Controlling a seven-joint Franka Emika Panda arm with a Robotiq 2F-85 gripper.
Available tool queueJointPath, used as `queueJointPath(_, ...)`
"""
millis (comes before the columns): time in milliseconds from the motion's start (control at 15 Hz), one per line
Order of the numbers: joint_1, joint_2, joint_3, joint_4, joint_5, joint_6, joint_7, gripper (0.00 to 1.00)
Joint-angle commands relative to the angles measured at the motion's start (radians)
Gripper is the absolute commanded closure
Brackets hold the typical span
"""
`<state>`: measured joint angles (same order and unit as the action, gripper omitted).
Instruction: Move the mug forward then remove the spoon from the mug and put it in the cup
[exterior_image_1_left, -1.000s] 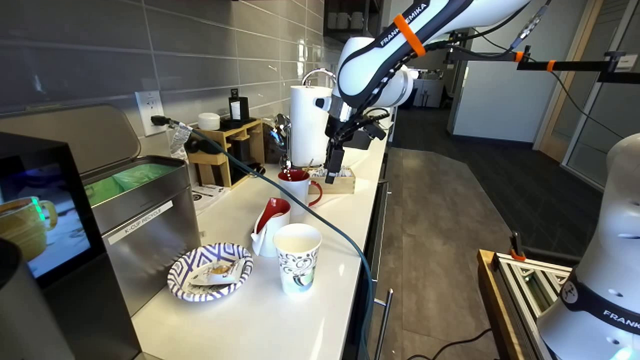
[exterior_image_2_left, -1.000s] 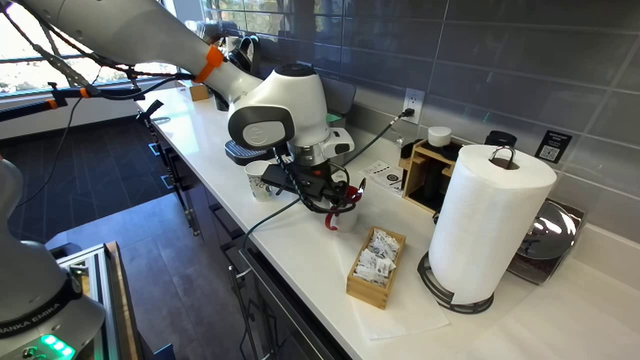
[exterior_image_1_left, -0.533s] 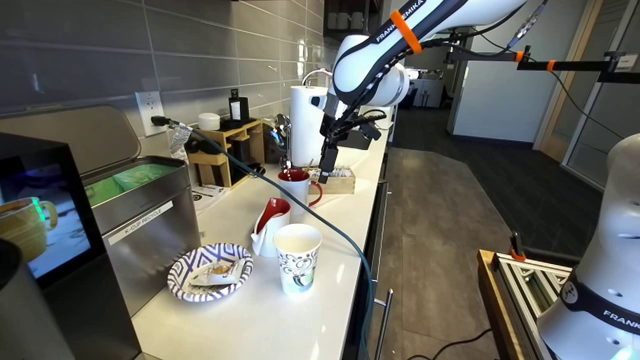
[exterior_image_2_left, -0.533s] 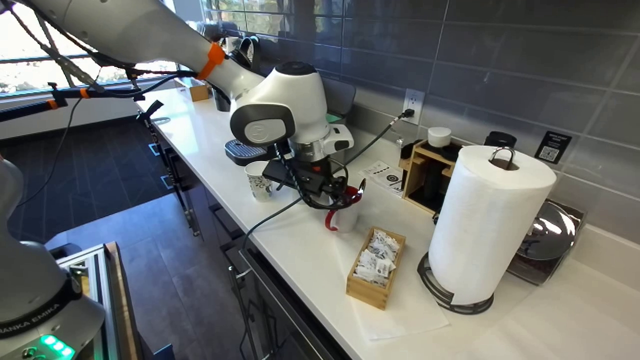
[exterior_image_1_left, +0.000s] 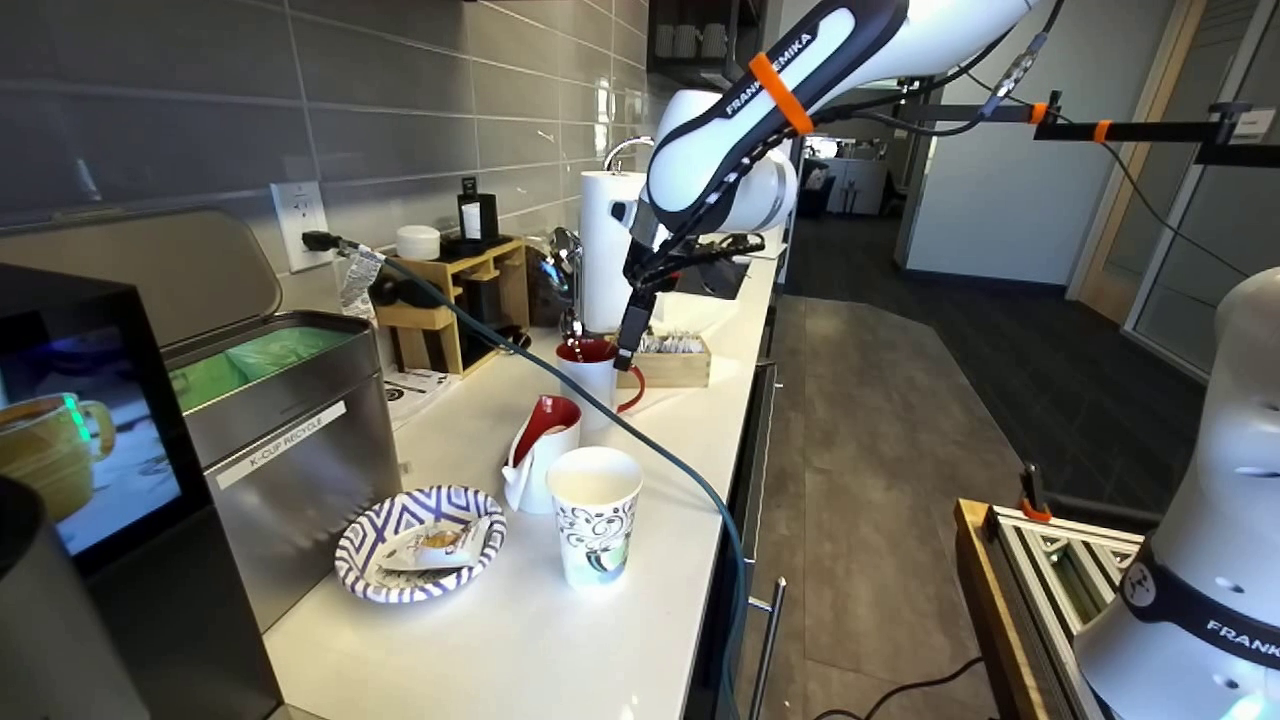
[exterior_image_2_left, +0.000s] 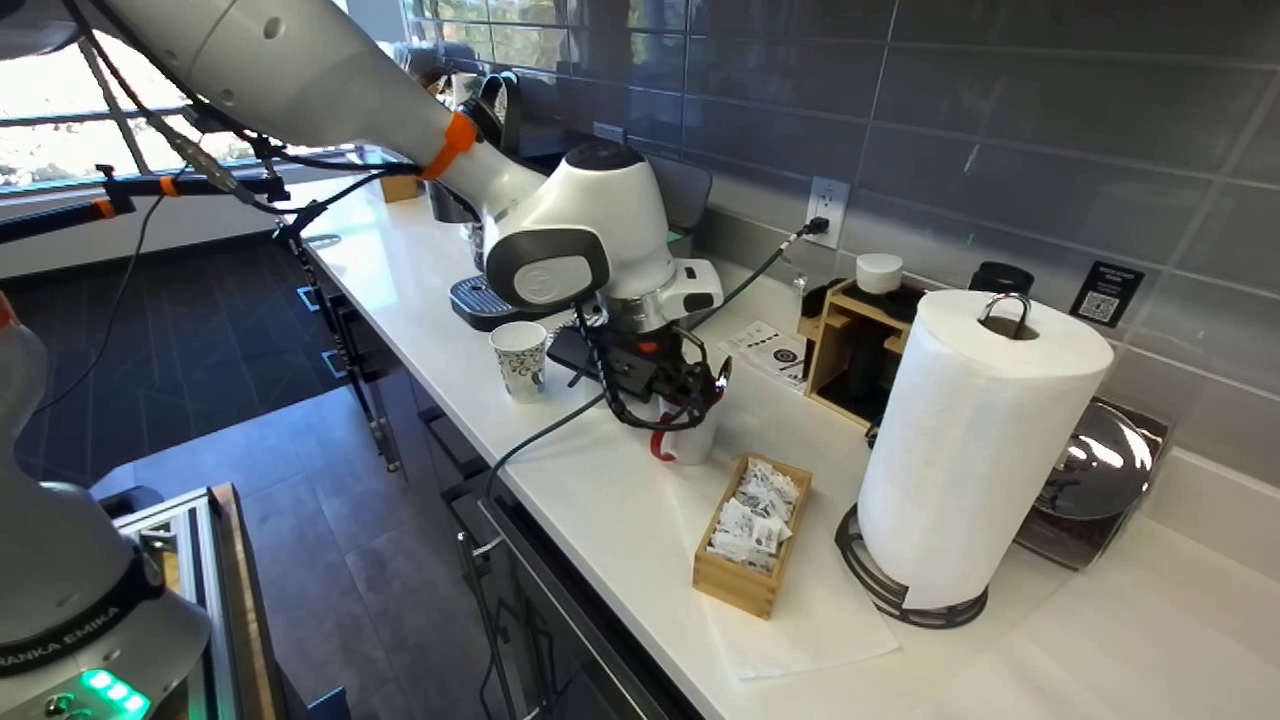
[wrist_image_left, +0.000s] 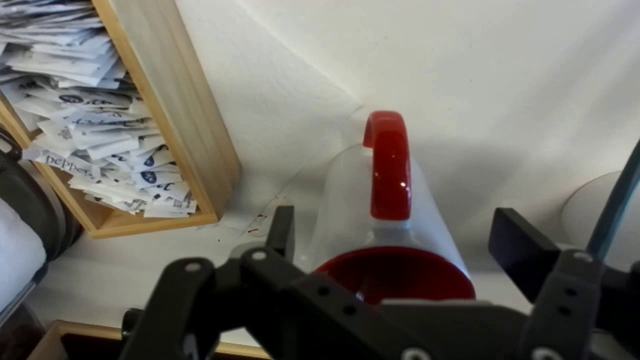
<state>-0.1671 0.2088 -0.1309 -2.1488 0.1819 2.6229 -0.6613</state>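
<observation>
Bringing the spread gripper (wrist_image_left: 395, 237) nearer the red-handled white ceramic mug (exterior_image_1_left: 597, 381).
Likely readying the forward move, with shiny metal spoon (exterior_image_2_left: 724, 373) inside and white swirl-printed paper cup (exterior_image_1_left: 595, 520) at 6 o'clock in an exterior view.

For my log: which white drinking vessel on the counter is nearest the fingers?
The red-handled mug: in the wrist view, spread fingers flank it. The printed cup and slant-rimmed vessel stand farther off.
</observation>
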Motion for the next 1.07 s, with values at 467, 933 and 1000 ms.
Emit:
queueJointPath(467,-0.061,0.019,0.017,0.11,-0.022,-0.185,0.153,0.0)
queueJointPath(933,-0.059,0.031,0.039,0.108,0.075,-0.127,0.232,0.0)
queueJointPath(1000,-0.059,0.035,0.035,0.103,0.074,-0.116,0.257,0.0)
